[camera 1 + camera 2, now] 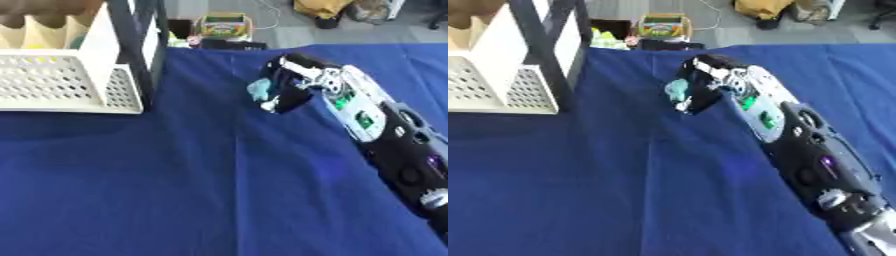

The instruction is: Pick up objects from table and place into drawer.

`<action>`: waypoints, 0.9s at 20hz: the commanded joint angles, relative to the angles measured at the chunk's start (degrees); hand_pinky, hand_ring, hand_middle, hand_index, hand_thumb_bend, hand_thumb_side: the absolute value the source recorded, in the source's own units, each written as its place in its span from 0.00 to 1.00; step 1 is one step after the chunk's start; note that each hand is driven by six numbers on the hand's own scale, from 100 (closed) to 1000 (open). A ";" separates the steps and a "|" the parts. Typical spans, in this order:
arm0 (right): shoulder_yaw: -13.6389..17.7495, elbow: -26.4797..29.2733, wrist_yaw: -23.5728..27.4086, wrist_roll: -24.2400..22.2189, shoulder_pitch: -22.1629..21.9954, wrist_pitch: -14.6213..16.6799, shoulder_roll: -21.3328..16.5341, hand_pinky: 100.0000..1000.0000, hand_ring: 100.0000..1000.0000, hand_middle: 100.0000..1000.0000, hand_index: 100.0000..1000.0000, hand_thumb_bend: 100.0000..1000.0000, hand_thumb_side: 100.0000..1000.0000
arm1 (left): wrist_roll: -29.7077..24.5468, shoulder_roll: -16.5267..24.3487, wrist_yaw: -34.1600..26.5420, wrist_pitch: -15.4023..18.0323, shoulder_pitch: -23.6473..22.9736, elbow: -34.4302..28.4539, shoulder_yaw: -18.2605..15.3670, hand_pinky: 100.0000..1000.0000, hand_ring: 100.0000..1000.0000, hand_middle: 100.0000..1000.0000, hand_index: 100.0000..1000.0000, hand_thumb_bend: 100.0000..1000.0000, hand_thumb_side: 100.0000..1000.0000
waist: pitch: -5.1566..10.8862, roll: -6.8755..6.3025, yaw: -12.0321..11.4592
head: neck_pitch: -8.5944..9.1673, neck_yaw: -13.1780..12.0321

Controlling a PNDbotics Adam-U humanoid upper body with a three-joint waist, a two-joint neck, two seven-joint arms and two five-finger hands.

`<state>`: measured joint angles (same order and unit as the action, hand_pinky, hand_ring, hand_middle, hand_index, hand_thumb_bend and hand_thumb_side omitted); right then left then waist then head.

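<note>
Left eye view: right hand (293,82) reaching in from lower right over blue worktop (175,190), fingers curled round small pale teal object (259,90), held at the hand's left side, apparently just above the cloth. White perforated drawer (61,82) standing open at upper left, well apart, leftward of the held object. Right eye view: same hand, same hold; arm's long axis running from lower right to upper left, roughly toward the drawer. Left hand absent from both views.

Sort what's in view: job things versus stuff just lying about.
Job:
right robot hand, curled round a small pale teal thing
white perforated drawer
blue table

Lying about:
colourful box on the floor
yellow bag
</note>
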<state>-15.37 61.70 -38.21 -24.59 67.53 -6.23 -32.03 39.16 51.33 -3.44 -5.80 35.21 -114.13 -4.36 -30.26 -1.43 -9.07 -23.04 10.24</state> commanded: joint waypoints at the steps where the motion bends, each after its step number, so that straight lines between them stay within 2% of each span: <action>1: 0.61 0.26 0.42 0.72 1.24 -0.43 -0.76 0.63 0.59 0.64 0.74 0.18 0.21 | -0.20 1.15 0.33 0.02 0.22 -0.46 -0.34 0.00 0.00 0.00 0.71 0.18 0.40 | 1.28 -0.05 -0.04 | 0.84 0.24; 7: 0.44 0.28 1.00 1.56 1.17 -0.92 -0.76 0.59 0.56 0.60 0.69 0.16 0.22 | 0.07 1.02 0.28 -0.13 0.02 -0.46 -0.43 0.00 0.00 0.00 0.71 0.18 0.40 | 1.15 0.06 -0.11 | 0.84 0.36; 18: 0.50 0.64 1.56 3.90 1.19 -1.63 -0.81 0.55 0.53 0.52 0.61 0.05 0.15 | 0.45 0.98 -0.06 -0.44 -0.28 -0.46 -0.55 0.00 0.00 0.00 0.70 0.17 0.40 | 1.17 0.15 -0.10 | 0.76 0.36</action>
<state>-15.24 61.68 -37.13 -21.19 67.53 -7.79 -32.03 39.43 50.88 -3.54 -6.12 34.71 -114.13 -4.35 -30.50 -1.22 -9.07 -23.01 10.51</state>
